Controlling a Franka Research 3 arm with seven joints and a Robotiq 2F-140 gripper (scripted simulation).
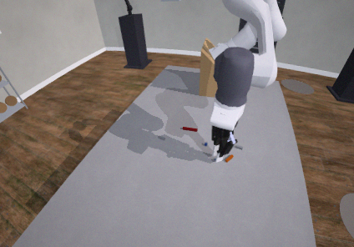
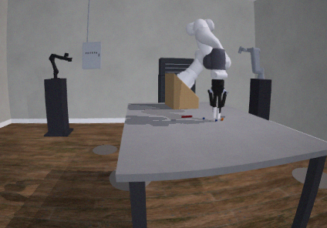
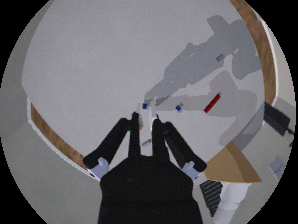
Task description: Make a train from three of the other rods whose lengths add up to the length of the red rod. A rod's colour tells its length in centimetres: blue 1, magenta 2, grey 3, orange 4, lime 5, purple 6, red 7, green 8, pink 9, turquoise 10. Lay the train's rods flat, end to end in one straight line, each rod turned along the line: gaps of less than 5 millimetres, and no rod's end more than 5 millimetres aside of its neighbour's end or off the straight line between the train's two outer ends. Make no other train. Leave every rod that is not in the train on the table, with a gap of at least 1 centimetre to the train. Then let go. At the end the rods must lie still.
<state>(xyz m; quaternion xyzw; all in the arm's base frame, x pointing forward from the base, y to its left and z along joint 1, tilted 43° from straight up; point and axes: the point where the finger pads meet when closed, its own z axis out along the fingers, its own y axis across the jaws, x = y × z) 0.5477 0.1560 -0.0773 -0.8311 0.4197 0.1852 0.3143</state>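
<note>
The red rod (image 1: pixel 189 128) lies flat near the middle of the table; it also shows in the wrist view (image 3: pixel 213 103). A small blue rod (image 1: pixel 204 143) lies to the right of it. An orange rod (image 1: pixel 229 158) lies just right of my fingertips. A grey rod (image 1: pixel 239 147) pokes out behind the gripper. My gripper (image 1: pixel 218 157) points straight down with its tips at the table top, beside the orange rod. Its fingers stand close together with a small blue rod between them (image 3: pixel 144 125). In the wrist view, one blue rod (image 3: pixel 144 106) lies between the fingertips and a second one (image 3: pixel 178 106) lies to its right.
Another small grey rod (image 1: pixel 161 138) lies left of the red rod. A tan wedge-shaped block (image 1: pixel 207 69) stands at the back of the table by the arm's base. Dark pedestals stand on the floor around the table.
</note>
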